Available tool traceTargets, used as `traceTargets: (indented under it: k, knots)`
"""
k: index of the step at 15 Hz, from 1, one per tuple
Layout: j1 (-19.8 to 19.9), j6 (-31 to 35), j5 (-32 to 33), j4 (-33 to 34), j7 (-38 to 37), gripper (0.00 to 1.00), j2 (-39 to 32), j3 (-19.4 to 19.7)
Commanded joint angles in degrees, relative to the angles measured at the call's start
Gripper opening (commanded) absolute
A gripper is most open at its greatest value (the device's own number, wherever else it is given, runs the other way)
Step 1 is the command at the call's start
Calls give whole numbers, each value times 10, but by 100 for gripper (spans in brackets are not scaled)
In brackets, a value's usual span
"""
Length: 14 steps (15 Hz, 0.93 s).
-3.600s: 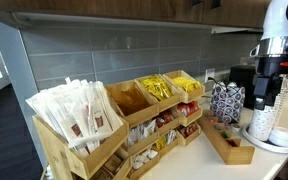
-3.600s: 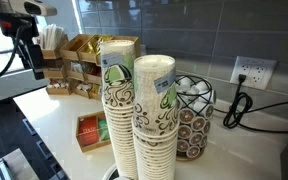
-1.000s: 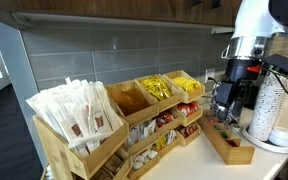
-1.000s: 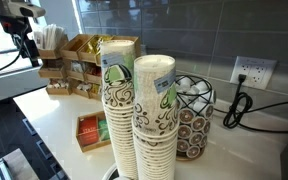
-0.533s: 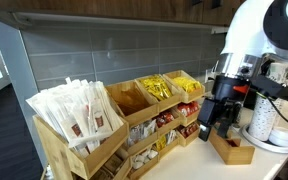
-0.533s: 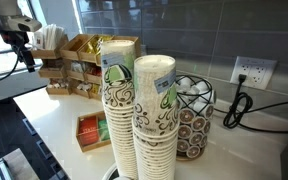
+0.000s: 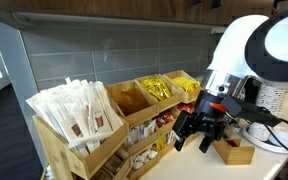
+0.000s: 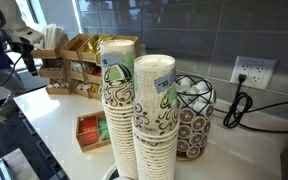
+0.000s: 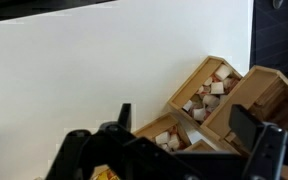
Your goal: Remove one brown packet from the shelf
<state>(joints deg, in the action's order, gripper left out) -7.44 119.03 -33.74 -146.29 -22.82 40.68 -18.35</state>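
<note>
The shelf (image 7: 104, 140) is a light wooden tiered rack on the counter; it also shows in an exterior view (image 8: 69, 72) and in the wrist view (image 9: 246, 95). The brown packets (image 7: 131, 98) fill a top-row bin between the white sticks and the yellow sachets, and show in an exterior view (image 8: 83, 45). My gripper (image 7: 192, 136) hangs in front of the shelf's lower bins at its right end, open and empty. It also shows in an exterior view (image 8: 28, 63). In the wrist view the open jaws (image 9: 185, 113) frame lower bins of small pale packets.
White paper-wrapped sticks (image 7: 79, 110) and yellow sachets (image 7: 162, 88) flank the brown bin. A small low wooden tray (image 7: 231, 150) lies right of the gripper. Paper cup stacks (image 8: 134, 110), a pod holder (image 8: 192, 115) and a wall socket (image 8: 251, 71) stand further along.
The arm has swung from the cups and tray side toward the shelf and dropped lower, ending in front of its lower bins. The jaws stay open and empty.
</note>
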Motion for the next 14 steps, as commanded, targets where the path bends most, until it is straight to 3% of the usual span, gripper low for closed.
traceTargets:
  k: [1, 3, 9, 14]
  knots:
    - [-12, 2, 9, 1, -6, 100, -1, 12]
    - [-12, 2, 9, 2, -6, 100, 0, 13]
    - [-37, 172, -91, -4, -80, 100, -89, -47]
    - [-69, 296, -152, 5, -97, 100, -172, -57]
